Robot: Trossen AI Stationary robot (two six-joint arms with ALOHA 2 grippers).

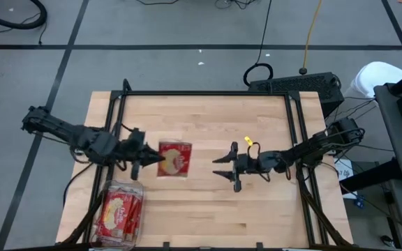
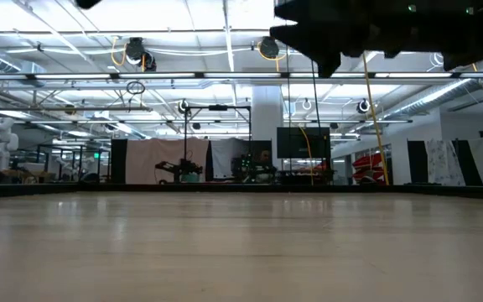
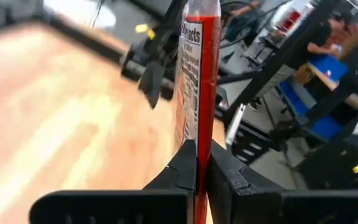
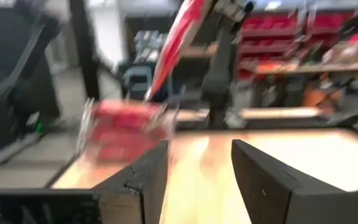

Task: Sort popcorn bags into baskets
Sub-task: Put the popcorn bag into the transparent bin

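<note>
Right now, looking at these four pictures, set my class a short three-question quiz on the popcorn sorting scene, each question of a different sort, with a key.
1. True or false: the left hand is shut on a popcorn bag.
2. Where does the clear bin stand on the table?
A. near corner on the left arm's side
B. far corner on the right arm's side
C. centre
3. Fill in: the right hand is ____ and holds nothing.

Key: 1 true; 2 A; 3 open.
</note>
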